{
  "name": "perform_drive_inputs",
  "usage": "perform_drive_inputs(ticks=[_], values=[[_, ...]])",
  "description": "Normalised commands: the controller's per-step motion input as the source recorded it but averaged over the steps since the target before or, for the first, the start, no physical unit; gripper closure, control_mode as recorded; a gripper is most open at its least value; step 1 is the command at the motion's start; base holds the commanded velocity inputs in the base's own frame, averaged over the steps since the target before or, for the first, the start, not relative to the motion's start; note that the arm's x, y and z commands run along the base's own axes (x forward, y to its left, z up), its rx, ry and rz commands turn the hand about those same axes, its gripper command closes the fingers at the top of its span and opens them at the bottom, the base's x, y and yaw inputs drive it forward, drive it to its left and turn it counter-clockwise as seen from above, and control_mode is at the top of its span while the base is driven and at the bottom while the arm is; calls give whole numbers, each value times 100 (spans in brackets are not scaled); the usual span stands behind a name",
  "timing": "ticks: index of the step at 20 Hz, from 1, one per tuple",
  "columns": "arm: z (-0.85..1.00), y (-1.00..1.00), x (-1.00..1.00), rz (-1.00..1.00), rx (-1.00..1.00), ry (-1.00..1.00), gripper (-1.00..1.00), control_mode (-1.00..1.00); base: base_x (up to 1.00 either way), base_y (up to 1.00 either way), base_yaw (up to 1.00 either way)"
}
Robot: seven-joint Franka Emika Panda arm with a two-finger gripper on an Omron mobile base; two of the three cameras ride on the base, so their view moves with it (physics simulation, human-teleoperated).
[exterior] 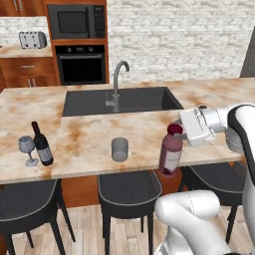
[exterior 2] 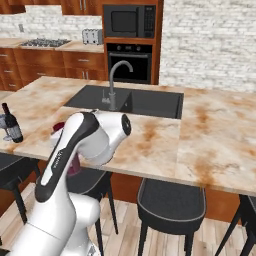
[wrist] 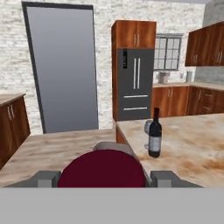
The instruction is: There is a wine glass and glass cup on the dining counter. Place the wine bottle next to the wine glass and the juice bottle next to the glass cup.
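My gripper [exterior: 176, 130] is shut on the dark red cap of the juice bottle [exterior: 171, 152], a pinkish bottle upright at the dining counter's [exterior: 84, 134] front edge. In the hand view a finger stands on each side of the cap [wrist: 103, 168]. The glass cup [exterior: 119, 149] stands a short way left of the bottle; a stool's rim [wrist: 114, 145] peeks over the cap. Far left, the dark wine bottle [exterior: 42, 144] stands right beside the wine glass [exterior: 27, 148]. Both appear again as wine bottle [wrist: 155, 135] and wine glass [wrist: 148, 129], and at the left edge as wine bottle [exterior 2: 12, 124].
A dark sink [exterior: 144, 99] with a faucet [exterior: 117, 84] lies behind the counter's middle. Black stools [exterior: 128, 189] stand under the front edge. My own arm [exterior 2: 85, 145] hides most of the juice bottle in the right base view.
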Motion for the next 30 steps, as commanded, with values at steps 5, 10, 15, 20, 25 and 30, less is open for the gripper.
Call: perform_drive_inputs(ticks=[5,10,15,20,25,30], values=[[0,-22,50,16,3,0,100,-100,0,0,0],[-2,-11,48,24,0,0,100,-100,0,0,0],[-14,4,45,15,0,-3,100,-100,0,0,0],[-16,8,45,5,0,0,100,-100,0,0,0],[-12,12,41,0,-1,0,100,-100,0,0,0],[-19,12,36,0,-5,0,100,-100,0,0,0]])
